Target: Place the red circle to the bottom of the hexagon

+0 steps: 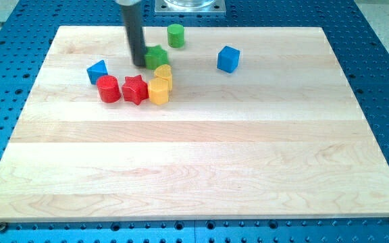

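Progress looks slight so far, judging by how the blocks lie. On the wooden bench [201,169] the red circle [109,89] sits in the upper left part, touching the red star [135,89] on its right, which in turn touches the yellow hexagon [159,90]; so the three make a row, and the circle is at the hexagon's left with the star between them, not below it. Just above the hexagon sits a second yellow block [163,72], its shape hard to make out, and above that a green block [157,56], perhaps a star. My tip [139,64] rests just left of that green block, near or touching it, and above the red star, apart from the red circle. No gripper exists on this arm: the rod holds nothing and can only push. A blue triangle [97,70] lies just up and left of the circle, a green cylinder [175,35] near the top edge, and a blue cube [228,59] well to the right. What is left, I judge, is nearly everything: bringing the tip round to the circle, pushing it down clear of the star, then rightward to rest under the hexagon.
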Robot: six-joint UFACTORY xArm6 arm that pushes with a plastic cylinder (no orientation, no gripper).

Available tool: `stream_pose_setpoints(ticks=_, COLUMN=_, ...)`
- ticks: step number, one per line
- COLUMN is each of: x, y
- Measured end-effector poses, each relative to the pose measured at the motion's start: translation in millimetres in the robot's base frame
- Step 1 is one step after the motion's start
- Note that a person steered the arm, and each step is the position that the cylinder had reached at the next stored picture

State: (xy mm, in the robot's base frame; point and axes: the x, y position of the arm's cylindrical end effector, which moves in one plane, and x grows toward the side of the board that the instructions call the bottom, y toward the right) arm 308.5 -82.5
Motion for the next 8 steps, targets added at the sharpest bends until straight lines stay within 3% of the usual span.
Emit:
stream_pose_setpoints(ticks=1, x=4.9, y=-23.8)
stream_pose_setpoints(ticks=2, x=48.6, y=-10.4)
stream_pose_setpoints(ticks=3, x=59.6, y=23.0)
stream_pose_setpoints(ticks=4, x=61.4, y=3.5)
stream_pose_setpoints(ticks=5, x=104.1, y=22.5)
stream_pose_setpoints(ticks=6, x=113.9, y=1.6)
stream_pose_setpoints(ticks=7, x=170.7, y=-26.7)
stream_pose_setpoints(ticks=8, x=179.9, y=-51.4)
